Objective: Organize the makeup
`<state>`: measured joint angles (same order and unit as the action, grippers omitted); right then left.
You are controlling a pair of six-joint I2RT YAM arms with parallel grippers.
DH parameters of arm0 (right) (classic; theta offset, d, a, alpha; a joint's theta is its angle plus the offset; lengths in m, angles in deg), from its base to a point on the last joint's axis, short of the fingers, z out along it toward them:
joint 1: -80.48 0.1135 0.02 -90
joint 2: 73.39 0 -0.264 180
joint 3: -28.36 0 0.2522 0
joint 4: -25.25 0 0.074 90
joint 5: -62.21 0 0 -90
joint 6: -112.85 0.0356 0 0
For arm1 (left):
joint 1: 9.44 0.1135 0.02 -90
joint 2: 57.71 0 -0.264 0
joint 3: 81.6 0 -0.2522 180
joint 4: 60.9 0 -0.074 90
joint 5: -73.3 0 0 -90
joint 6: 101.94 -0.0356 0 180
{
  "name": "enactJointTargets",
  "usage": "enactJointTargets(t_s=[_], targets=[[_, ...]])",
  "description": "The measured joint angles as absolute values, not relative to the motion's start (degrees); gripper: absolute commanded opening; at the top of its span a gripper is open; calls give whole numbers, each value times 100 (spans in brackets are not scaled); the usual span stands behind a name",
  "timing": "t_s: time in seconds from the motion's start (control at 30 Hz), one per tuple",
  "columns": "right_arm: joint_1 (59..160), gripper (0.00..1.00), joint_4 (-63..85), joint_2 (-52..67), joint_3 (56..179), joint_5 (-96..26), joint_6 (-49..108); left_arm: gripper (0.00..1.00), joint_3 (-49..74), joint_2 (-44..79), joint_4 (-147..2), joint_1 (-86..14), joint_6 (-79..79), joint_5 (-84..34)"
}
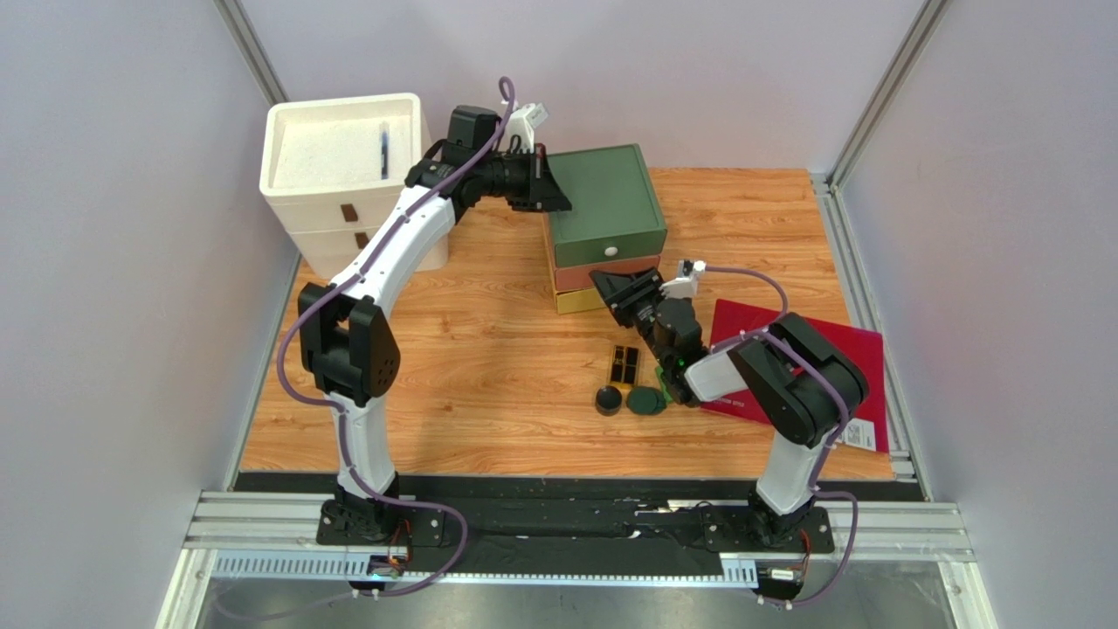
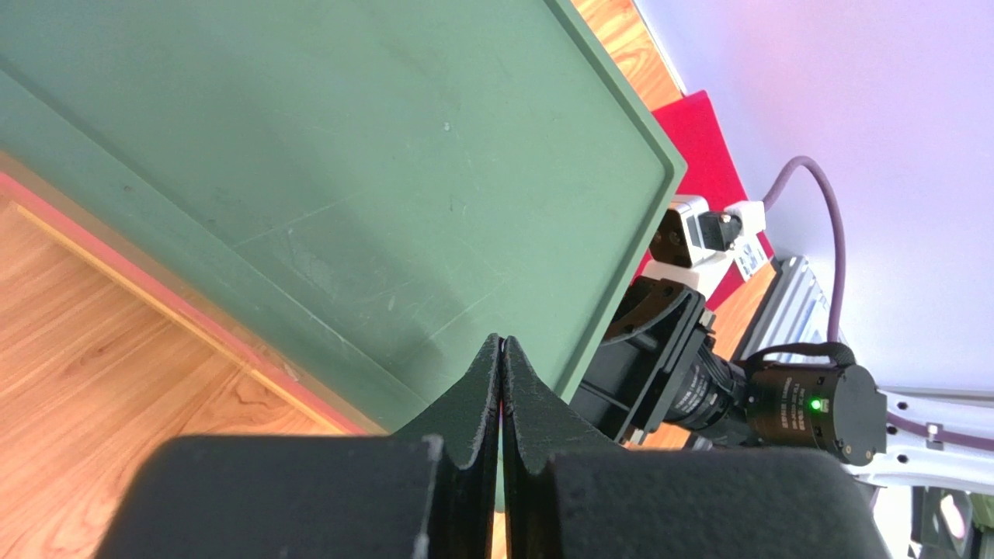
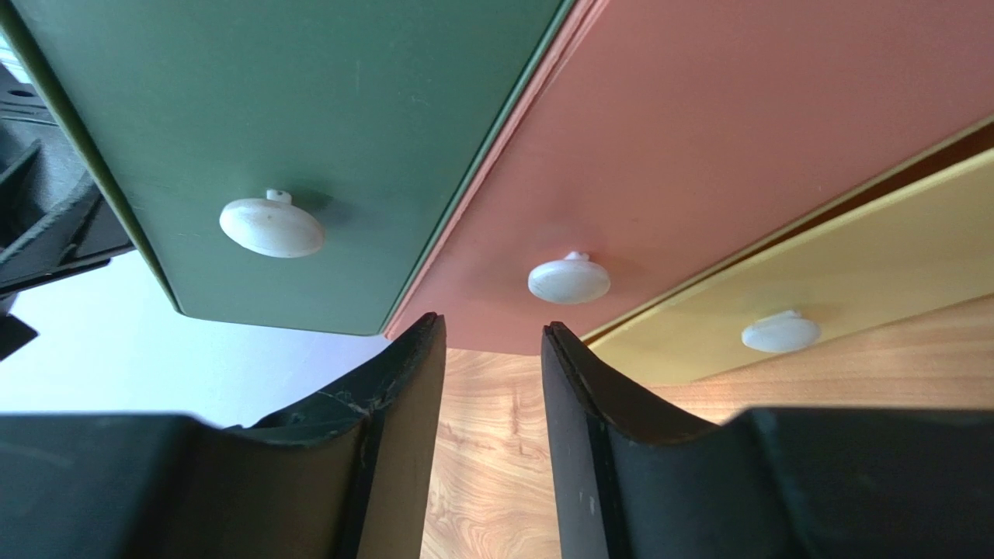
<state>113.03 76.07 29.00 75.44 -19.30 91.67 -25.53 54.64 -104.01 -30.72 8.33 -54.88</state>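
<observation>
Left gripper (image 2: 501,349), jaws together and empty, sits at the drawer unit's (image 1: 606,210) green top, upper centre; right gripper (image 3: 490,338), partly apart and empty, faces the pink drawer's (image 3: 758,117) knob (image 3: 568,280).

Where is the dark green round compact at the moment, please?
In the top view, the dark green round compact lies on the wooden table right of centre, with the round black jar to its left and the black-and-gold rectangular case just beyond.

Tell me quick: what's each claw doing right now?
Left claw: shut, holding nothing, at the top edge of the green drawer.
Right claw: open, empty, facing the knob of the pink drawer.
</observation>
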Motion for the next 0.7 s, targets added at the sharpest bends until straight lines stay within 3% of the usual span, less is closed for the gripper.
enactJointTargets(t_s=[0.7], targets=[[11148,48,8352,3239,7229,-1722,9650,0,-2553,5501,-10401,-3032,829,-5571]])
